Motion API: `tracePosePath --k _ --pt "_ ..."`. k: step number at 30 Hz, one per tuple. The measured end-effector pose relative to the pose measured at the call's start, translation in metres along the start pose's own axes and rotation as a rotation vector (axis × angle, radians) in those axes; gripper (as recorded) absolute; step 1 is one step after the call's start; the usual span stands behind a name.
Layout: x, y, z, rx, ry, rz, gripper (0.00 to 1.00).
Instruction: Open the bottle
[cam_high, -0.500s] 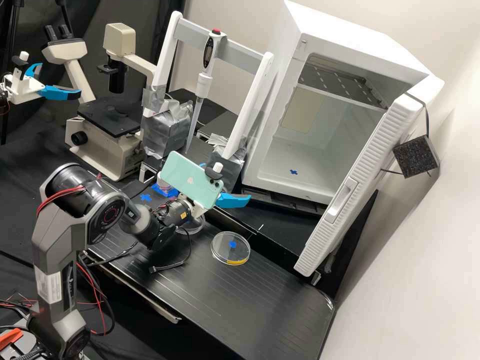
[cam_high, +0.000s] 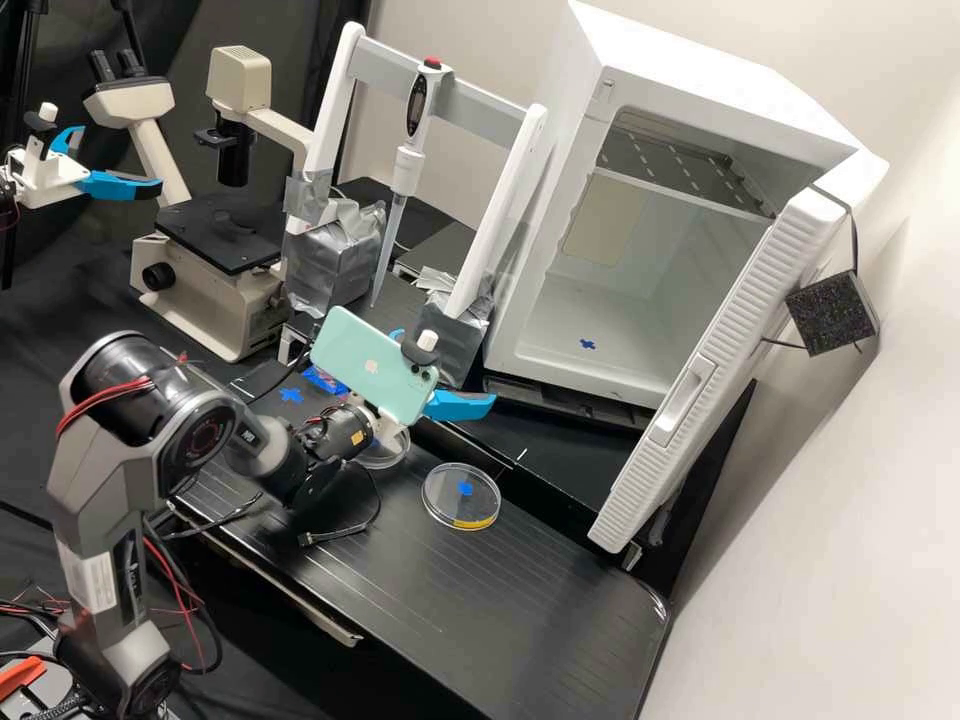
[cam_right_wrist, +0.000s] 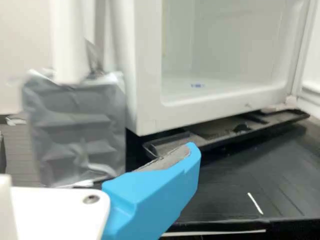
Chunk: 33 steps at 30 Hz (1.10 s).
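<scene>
Gripper (cam_high: 446, 366) spread, nothing pinched; best centred and squared up before being gently closed for the twist tbh | clear dish (cam_high: 461, 496) laid flat by the worktop's (cam_high: 560, 590) far edge | bottle (cam_high: 325, 381) probably that pink-blue bit, mostly blocked by the phone (cam_high: 370, 362), far-left corner | white cabinet (cam_high: 700, 75) left open behind

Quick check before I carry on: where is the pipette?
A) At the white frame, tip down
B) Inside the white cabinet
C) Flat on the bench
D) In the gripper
A: the pipette sits at the crossbar of the white frame, its tip pointing down.
</scene>
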<state>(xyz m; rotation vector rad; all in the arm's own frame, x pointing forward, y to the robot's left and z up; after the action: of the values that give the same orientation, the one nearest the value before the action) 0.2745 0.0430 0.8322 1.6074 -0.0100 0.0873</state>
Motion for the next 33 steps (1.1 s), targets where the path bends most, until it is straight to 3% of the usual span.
tracePosePath --k 8,12,17,27,28,33 --pt "-0.027 -0.023 -0.03 -0.004 0.175 -0.057 1.0" --pt "-0.034 -0.036 -0.036 -0.036 0.203 -0.104 1.0" --pt "-0.033 -0.051 -0.033 -0.058 0.184 -0.15 1.0" --pt "-0.029 -0.066 -0.021 -0.064 0.134 -0.192 1.0" --pt "-0.029 -0.066 -0.02 -0.064 0.135 -0.191 0.0" --pt "-0.028 -0.066 -0.021 -0.063 0.146 -0.18 0.0"
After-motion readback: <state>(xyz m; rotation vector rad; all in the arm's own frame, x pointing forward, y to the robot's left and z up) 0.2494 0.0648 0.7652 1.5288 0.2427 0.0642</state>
